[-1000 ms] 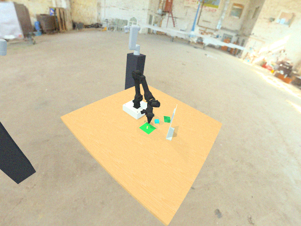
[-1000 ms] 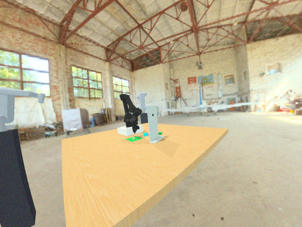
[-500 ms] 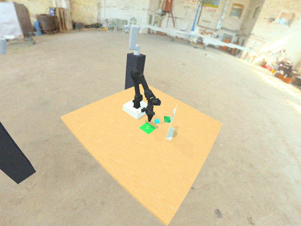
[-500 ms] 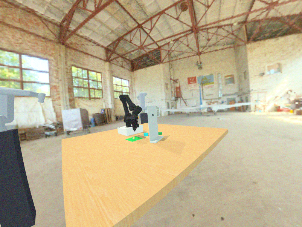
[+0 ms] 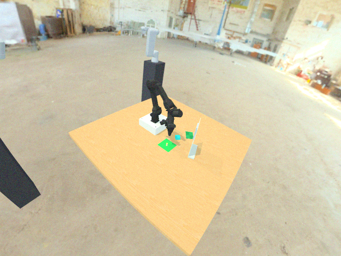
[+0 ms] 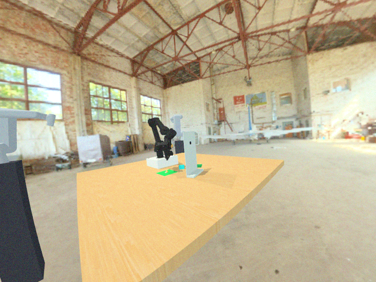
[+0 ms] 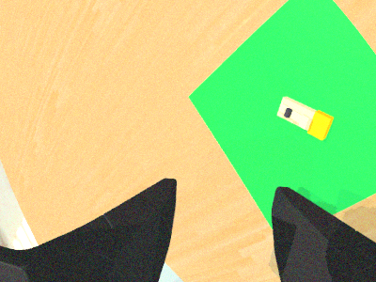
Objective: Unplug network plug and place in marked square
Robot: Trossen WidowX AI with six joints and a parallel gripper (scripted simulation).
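Plug (image 7: 305, 117) lying flat inside green marked square (image 7: 295, 85), free of the gripper (image 7: 220, 229).
Gripper part-open, empty, hanging above the bench (image 5: 137, 170). Plug looks small, light, rigid; thin tab likely fragile, so any regrip should take the body's sides.

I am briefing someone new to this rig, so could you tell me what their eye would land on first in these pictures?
Probably the bright green marked square on the wooden table, with the small cream and yellow plug lying inside it. Next, the black gripper hanging above the square's edge, fingers apart and holding nothing. Beside them stands the white upright panel.
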